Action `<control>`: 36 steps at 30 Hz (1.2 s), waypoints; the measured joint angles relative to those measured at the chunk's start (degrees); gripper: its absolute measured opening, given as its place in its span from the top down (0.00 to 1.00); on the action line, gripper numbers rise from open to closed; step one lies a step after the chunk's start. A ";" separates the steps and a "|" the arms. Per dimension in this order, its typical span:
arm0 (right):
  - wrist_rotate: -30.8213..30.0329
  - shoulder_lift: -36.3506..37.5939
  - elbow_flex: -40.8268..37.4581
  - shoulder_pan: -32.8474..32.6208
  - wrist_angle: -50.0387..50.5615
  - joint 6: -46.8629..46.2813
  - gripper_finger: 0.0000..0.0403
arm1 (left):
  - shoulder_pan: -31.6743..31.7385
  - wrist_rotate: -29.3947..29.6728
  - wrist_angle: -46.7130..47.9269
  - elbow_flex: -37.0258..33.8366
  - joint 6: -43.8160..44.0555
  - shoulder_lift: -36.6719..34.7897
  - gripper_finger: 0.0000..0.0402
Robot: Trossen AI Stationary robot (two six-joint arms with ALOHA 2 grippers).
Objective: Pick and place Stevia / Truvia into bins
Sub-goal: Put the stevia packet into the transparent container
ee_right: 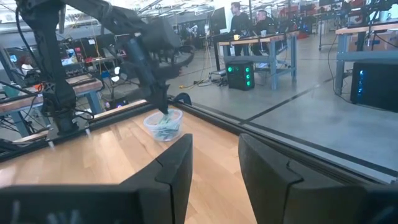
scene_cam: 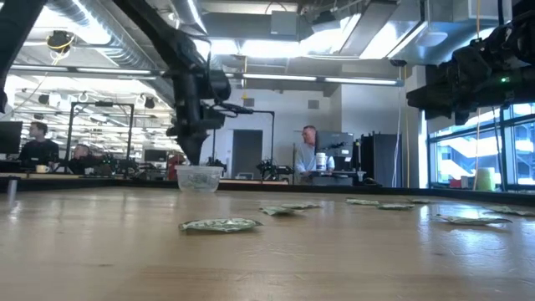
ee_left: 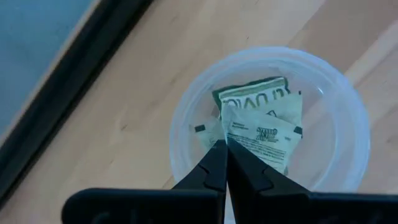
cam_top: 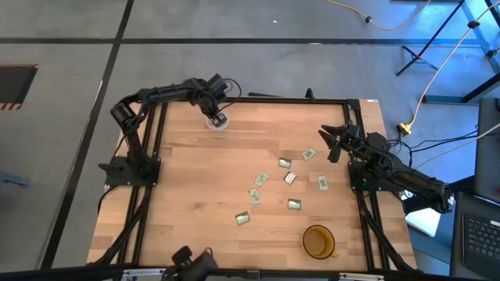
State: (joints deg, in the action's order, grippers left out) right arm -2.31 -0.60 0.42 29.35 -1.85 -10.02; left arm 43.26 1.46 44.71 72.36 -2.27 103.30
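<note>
One green and white packet point(scene_cam: 220, 224) lies flat on the wooden table point(scene_cam: 100, 259), closest to the low camera. More packets point(cam_top: 290, 178) are spread over the middle and right part of the table, each a little apart from the next. An amber cup point(cam_top: 318, 242) stands near the front edge, on the right side.

Far back, by the rear edge of the table, stands a small clear cup point(cam_top: 216, 121). Two packets point(ee_left: 261, 121) already lie inside it, one partly on top of the other.

Right above this cup hangs the left pincer point(ee_left: 226, 163). Its two dark fingers are pressed tight together and a packet is between them. The tips point down into the cup, just over the packets.

Over at the right edge of the table waits the right pincer point(cam_top: 334, 140). It is up in the air, and its fingers point(ee_right: 177, 165) are spread with a gap between them. It grasps nothing.

Behind the table is a big room with desks and screens. A person point(scene_cam: 311, 150) stands there, well away from the table.
</note>
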 joint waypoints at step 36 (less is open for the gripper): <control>0.00 -0.04 0.01 -0.01 0.00 0.20 0.67 | -15.80 -0.04 -0.81 0.00 -7.94 -15.05 0.79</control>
State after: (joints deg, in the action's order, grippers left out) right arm -2.31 -0.64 0.43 29.35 -1.84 -9.82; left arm 27.46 1.42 43.90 72.36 -10.21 88.25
